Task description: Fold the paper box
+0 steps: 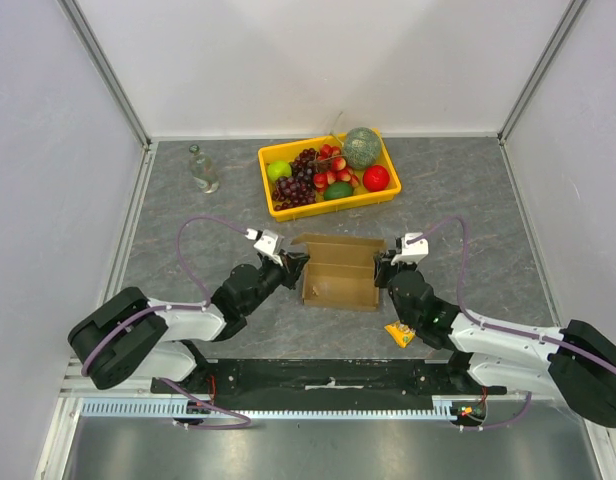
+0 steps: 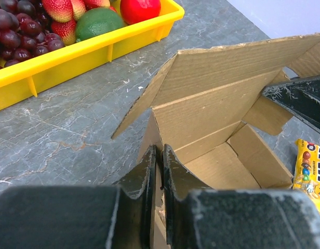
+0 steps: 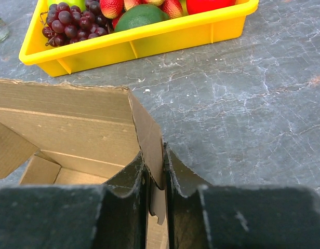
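The paper box [image 1: 340, 272] is a plain brown carton standing open-topped at the table's middle, its flaps up. My left gripper [image 1: 296, 262] is at the box's left wall; in the left wrist view its fingers [image 2: 161, 150] are shut on that wall's edge, with the box [image 2: 212, 104] beyond them. My right gripper [image 1: 383, 265] is at the right wall. In the right wrist view the right gripper [image 3: 156, 158] pinches a rounded side flap of the box [image 3: 71, 119]. The inside of the box is bare cardboard.
A yellow tray [image 1: 328, 207] of fruit stands just behind the box, close to its far flap. A yellow candy packet [image 1: 400, 333] lies by the right arm, near the front. A glass bottle [image 1: 202, 170] stands at the back left.
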Action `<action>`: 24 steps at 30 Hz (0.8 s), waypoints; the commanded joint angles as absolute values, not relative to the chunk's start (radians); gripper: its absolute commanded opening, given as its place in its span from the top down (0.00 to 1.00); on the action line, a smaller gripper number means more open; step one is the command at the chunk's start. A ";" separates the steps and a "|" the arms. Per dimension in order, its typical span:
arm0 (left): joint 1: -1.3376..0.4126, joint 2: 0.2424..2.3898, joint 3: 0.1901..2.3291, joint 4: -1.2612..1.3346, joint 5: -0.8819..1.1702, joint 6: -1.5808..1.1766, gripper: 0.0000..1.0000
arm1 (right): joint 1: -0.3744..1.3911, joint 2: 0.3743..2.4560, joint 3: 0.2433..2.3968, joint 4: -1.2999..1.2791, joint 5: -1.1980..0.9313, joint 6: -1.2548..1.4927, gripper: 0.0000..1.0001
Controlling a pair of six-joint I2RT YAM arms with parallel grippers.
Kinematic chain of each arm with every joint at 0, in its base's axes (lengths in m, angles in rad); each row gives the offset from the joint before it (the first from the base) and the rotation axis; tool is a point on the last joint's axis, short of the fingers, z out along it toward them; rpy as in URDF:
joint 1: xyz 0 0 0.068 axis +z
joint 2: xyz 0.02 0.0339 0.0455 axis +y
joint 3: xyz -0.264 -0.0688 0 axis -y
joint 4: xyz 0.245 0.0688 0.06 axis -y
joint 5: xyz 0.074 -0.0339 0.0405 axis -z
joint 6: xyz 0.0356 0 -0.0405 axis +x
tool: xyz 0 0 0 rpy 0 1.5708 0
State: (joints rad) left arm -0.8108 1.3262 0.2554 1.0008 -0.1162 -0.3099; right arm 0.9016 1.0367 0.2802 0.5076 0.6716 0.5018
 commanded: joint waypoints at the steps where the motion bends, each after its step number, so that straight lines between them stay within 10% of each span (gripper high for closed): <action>1: -0.865 1.348 0.242 1.114 -0.107 -0.337 0.87 | 0.966 1.012 0.264 0.609 0.727 0.549 0.80; 24: -1.011 1.407 0.160 1.250 -0.232 -0.345 0.87 | 1.178 0.970 0.199 0.569 0.945 0.603 0.76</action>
